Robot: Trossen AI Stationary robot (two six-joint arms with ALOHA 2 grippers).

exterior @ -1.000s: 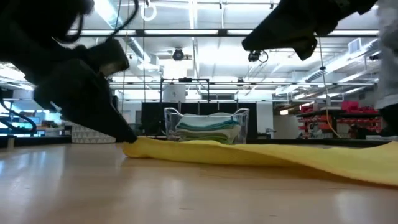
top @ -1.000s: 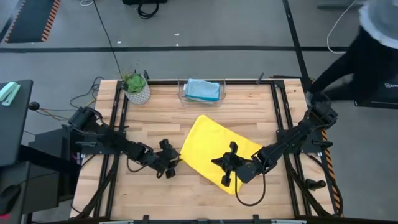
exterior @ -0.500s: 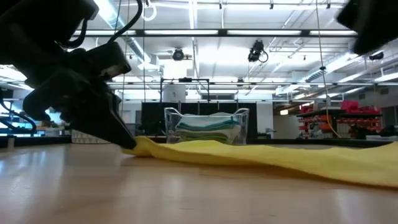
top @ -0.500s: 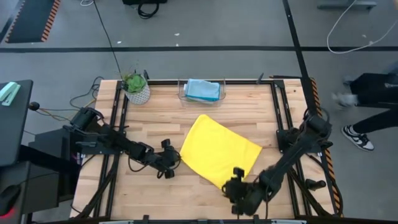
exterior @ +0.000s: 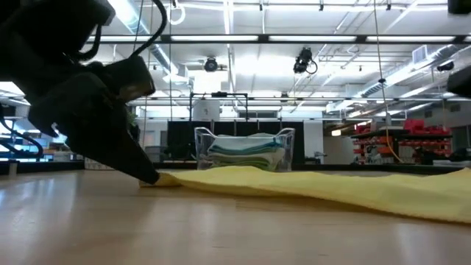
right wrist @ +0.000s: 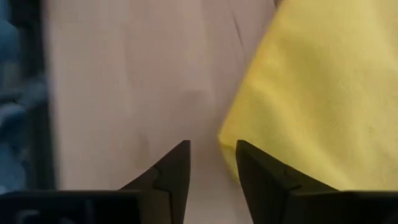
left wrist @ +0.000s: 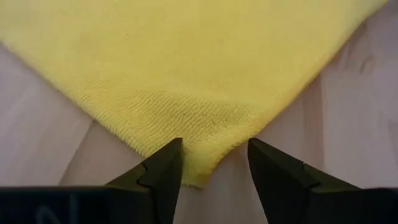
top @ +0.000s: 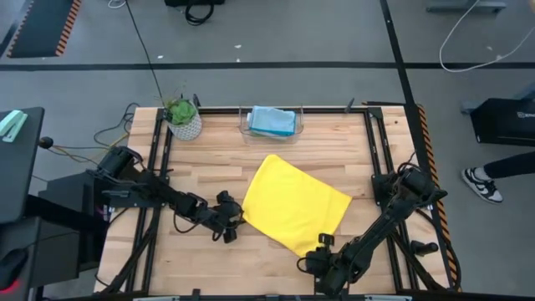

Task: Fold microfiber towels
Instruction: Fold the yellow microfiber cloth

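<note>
A yellow microfiber towel (top: 297, 205) lies spread flat on the wooden table (top: 209, 159), standing on one corner like a diamond. My left gripper (top: 236, 219) is low at the towel's left corner and open, with the corner tip (left wrist: 199, 179) between its fingers. In the low view its fingertips (exterior: 151, 175) are down at the table. My right gripper (top: 318, 248) hangs open by the towel's near corner (right wrist: 229, 138). That corner lies just ahead of its fingers, and nothing is between them. My left gripper has one finger on each side of the yellow towel's left corner (left wrist: 186, 163), coming in slanting down from the table's left. I cannot tell whether the fingers touch the cloth. The corner lies on the table.
At the far edge a clear bin (top: 270, 122) holds folded towels, the top one light blue. A potted plant (top: 183, 117) stands at the far left corner. Bare wood lies left of and in front of the towel. A person's shoe (top: 480, 184) shows on the floor to the right.
My right gripper has left its place over the towel's middle and gone toward the table's near edge. It has sunk and tipped downward, and now hangs at the towel's near corner. The towel's left corner, slightly raised before, now lies lower on the table.
</note>
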